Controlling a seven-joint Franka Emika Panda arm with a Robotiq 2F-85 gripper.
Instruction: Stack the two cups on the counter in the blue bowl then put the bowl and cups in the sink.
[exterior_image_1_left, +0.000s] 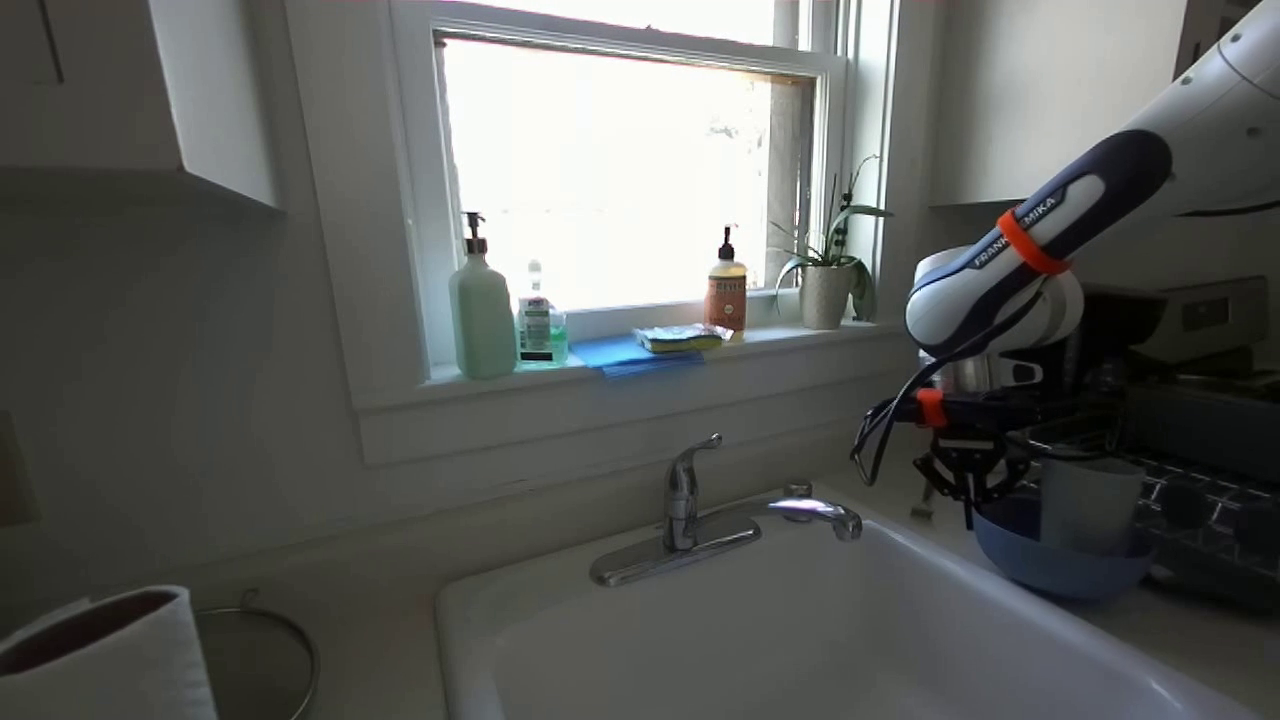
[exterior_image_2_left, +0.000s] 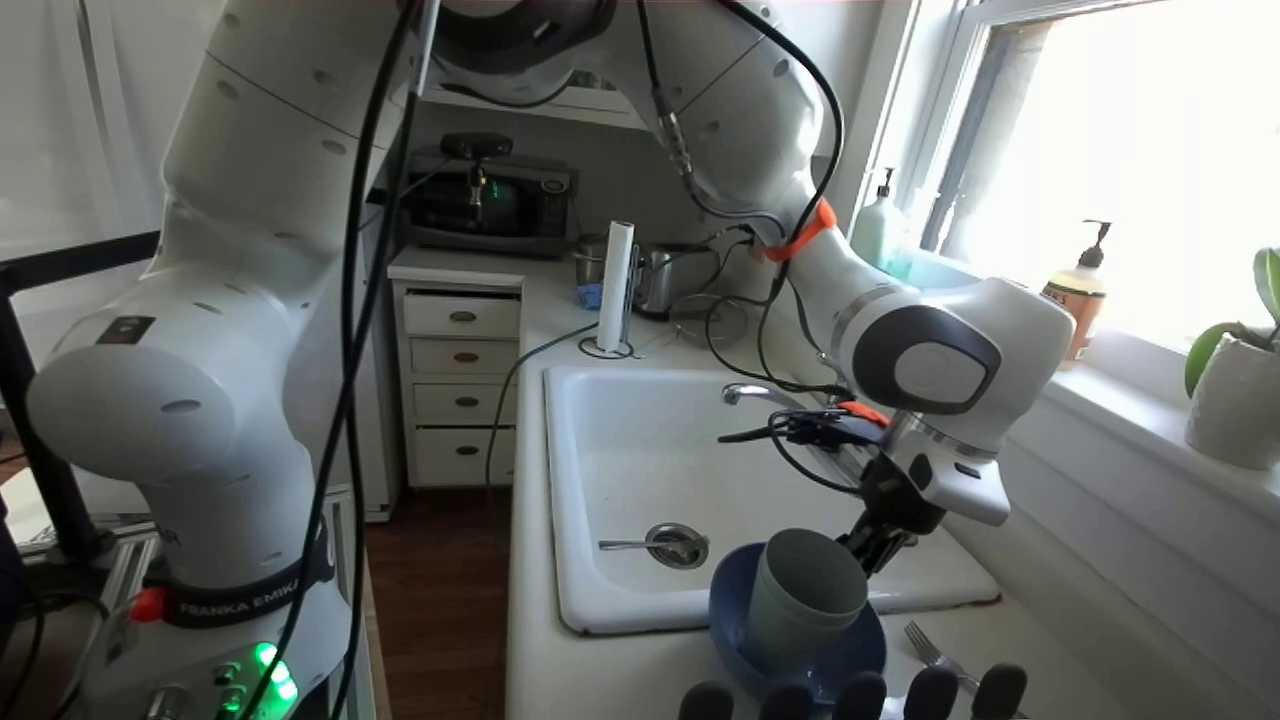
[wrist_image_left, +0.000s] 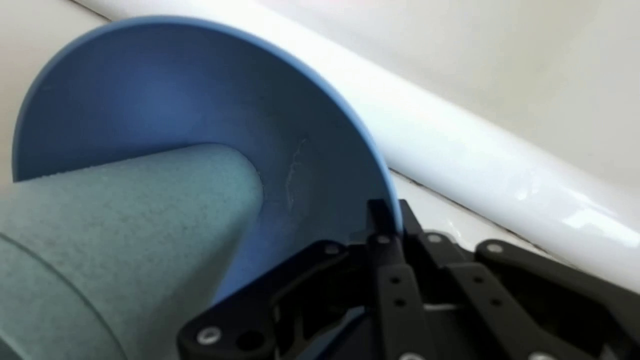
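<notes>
A black gripper juts in from the bottom of the wrist view, its two fingers drawn narrow, one inside and one outside the rim of a blue bowl, pinching it. Inside the bowl are two cups, pale blue-green, nested one in the other; a curved seam line shows where they meet. In both exterior views the bowl is at the counter, just beside the rounded white rim of the sink; whether its base touches the counter is hard to tell. A fork lies on the counter near the bowl. The white robot arm, wrapped with orange bands, arches above, its wrist low beside the bowl.

Down in the sink, a metal utensil lies with one end over the drain. A chrome faucet rises from the ledge on the window side. Beyond the sink, a white paper roll stands on the counter, with a silver toaster and a dark microwave farther back.

On the windowsill are a tall green bottle, a small labelled bottle, a blue cloth, a sponge, an orange soap bottle and a potted plant. Behind them, the window glows white.
</notes>
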